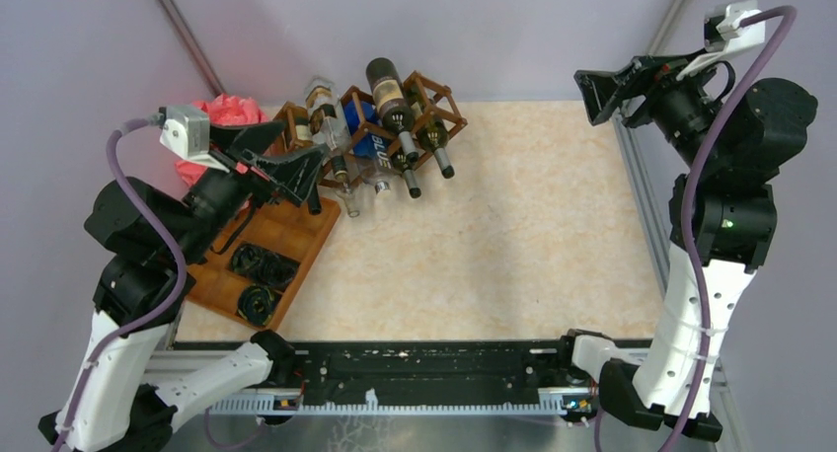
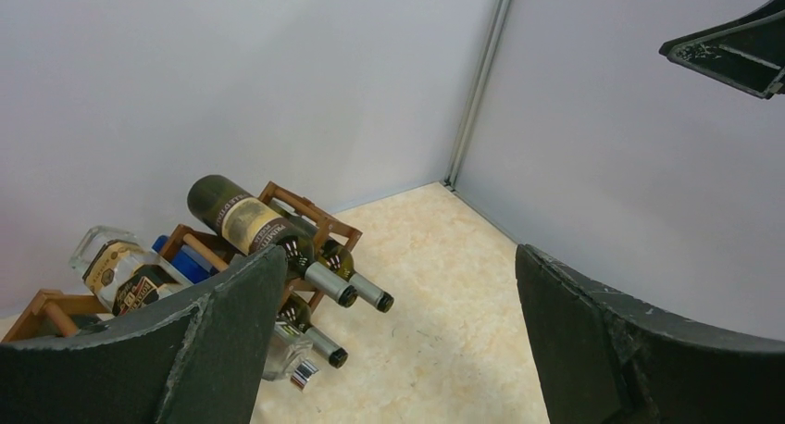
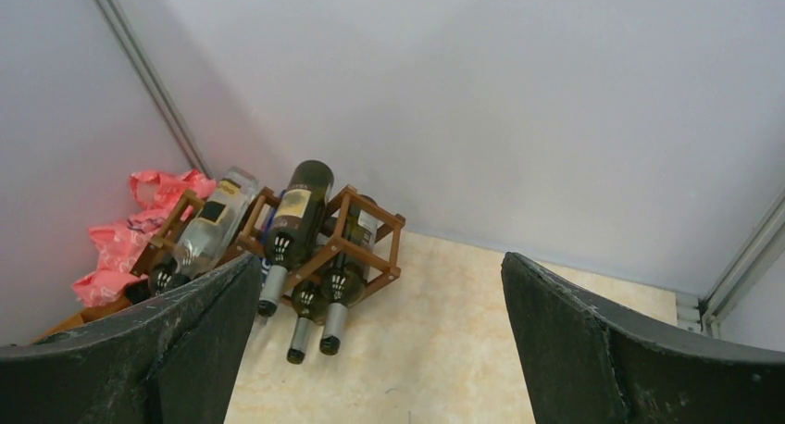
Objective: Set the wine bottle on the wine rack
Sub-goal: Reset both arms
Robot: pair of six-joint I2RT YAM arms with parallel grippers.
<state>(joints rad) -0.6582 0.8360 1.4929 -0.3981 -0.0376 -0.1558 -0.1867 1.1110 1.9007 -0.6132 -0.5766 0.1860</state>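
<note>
Dark wine bottle (image 1: pixel 388 89) lies atop wine rack (image 1: pixel 446 105); placing looks done. Both left fingers (image 1: pixel 296 171), right fingers (image 1: pixel 600 95) apart, empty. Next: confirm bottle steady.

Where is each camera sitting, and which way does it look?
Top: high up behind the arms, looking down on the table and the rack; both arms show, with the left pincer and right pincer open.
Left wrist: on the left arm, looking between the left fingers at the far corner; the right pincer shows top right.
Right wrist: on the right arm, looking between the right fingers toward the pink bag.
Shared: all three see the rack and its bottles.
</note>
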